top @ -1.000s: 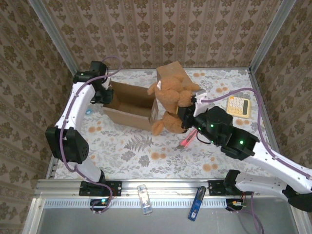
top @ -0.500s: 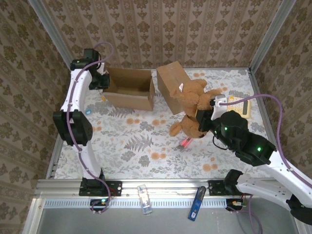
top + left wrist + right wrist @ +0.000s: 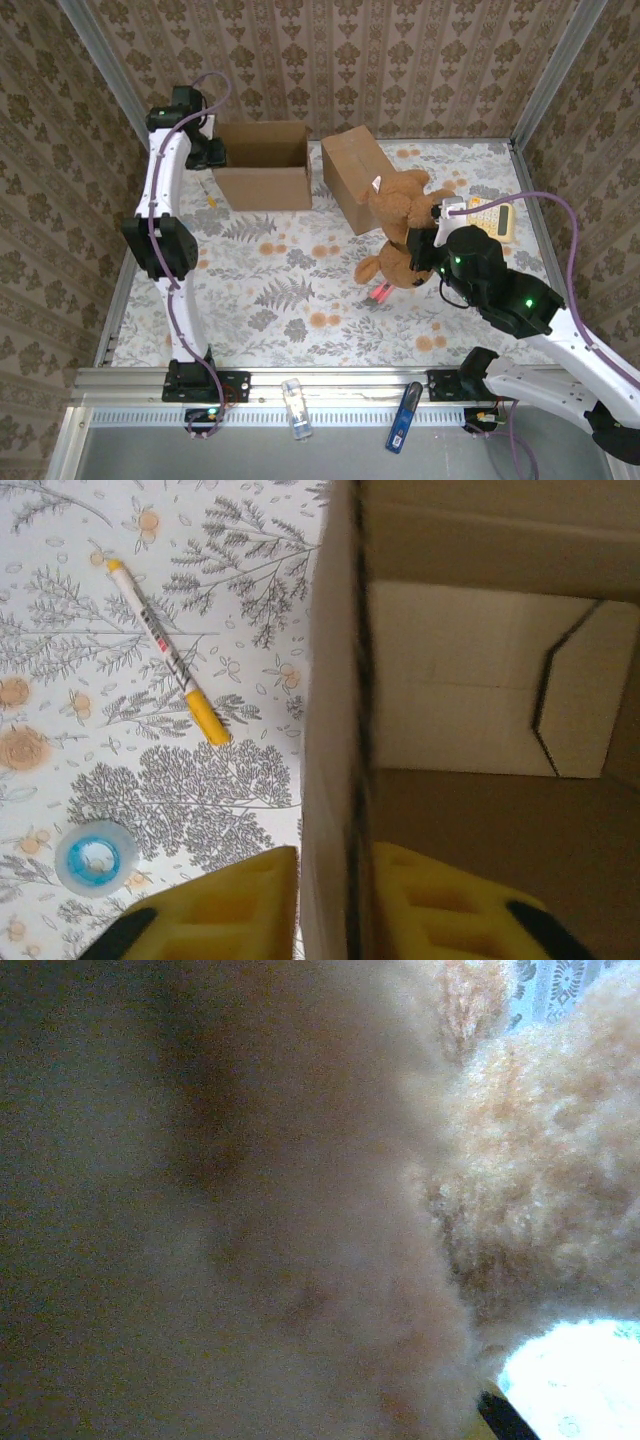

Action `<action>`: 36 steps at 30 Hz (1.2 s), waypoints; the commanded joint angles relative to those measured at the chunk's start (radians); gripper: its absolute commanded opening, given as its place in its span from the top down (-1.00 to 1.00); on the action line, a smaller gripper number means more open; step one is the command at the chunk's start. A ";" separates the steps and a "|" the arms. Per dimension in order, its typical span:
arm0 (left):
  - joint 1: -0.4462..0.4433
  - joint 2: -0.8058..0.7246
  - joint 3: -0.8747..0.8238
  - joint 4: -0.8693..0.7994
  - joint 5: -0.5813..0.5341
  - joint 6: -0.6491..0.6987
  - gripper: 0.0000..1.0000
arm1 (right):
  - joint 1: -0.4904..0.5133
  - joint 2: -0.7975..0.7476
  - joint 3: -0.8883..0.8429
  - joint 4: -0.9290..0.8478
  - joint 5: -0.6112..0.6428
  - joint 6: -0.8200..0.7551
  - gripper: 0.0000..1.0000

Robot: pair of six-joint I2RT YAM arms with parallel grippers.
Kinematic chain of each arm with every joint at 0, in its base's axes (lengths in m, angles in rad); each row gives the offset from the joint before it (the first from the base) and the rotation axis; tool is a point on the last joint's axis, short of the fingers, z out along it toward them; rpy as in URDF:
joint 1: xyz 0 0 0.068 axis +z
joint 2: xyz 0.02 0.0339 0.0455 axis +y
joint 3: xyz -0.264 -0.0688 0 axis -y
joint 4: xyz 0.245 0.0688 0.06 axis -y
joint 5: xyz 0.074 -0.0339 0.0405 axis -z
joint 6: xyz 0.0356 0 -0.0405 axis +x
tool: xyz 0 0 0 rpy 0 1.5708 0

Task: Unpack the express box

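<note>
Beside the box [image 3: 480, 690], left wrist shows tape [image 3: 97, 858] (overhead: teddy bear [image 3: 398, 208]).

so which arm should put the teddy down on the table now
Right. The right gripper is shut on the teddy bear, over bare floral table. The left gripper is at the far side, straddling the cardboard box wall, with no toy.
</note>
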 commanded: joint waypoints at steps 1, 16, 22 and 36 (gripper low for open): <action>0.009 0.013 0.073 -0.034 0.039 -0.007 0.32 | -0.012 -0.007 0.018 0.020 0.012 0.026 1.00; 0.004 -0.027 0.196 0.039 0.162 -0.011 -1.00 | -0.255 0.074 0.084 -0.089 -0.062 -0.041 1.00; -0.022 -0.222 0.029 0.114 0.181 -0.001 -1.00 | -0.564 0.216 0.109 -0.011 -0.280 -0.106 1.00; -0.158 -0.698 -0.503 0.202 0.095 -0.031 -0.99 | -0.852 0.836 0.420 0.059 -0.542 -0.151 1.00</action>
